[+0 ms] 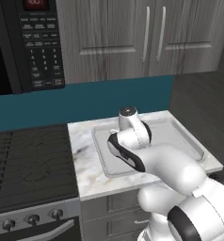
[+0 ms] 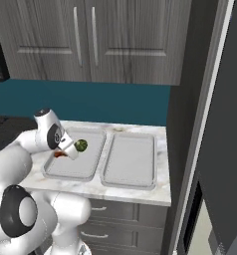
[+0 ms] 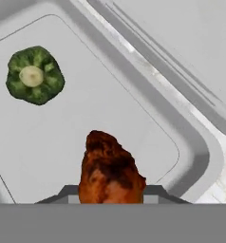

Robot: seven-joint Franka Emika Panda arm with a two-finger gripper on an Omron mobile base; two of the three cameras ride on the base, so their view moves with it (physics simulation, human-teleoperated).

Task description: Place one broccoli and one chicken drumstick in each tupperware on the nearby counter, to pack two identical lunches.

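My gripper (image 3: 111,192) is shut on a brown chicken drumstick (image 3: 110,171), which hangs low over the left tupperware (image 3: 86,123). A green broccoli (image 3: 35,75) lies stem-up on that container's floor, apart from the drumstick. In the right base view the gripper (image 2: 63,153) holds the drumstick (image 2: 59,155) at the left tupperware (image 2: 75,168), with the broccoli (image 2: 81,145) just beside it. The second tupperware (image 2: 130,159) stands to its right on the white counter (image 2: 160,191). In the left base view the arm hides most of the left tupperware (image 1: 103,157).
A black stovetop (image 1: 29,164) adjoins the counter (image 1: 85,176) on the left, with a microwave (image 1: 24,42) above it. Grey wall cabinets (image 2: 90,40) hang over the teal backsplash. A tall dark panel (image 2: 200,124) bounds the counter on the right.
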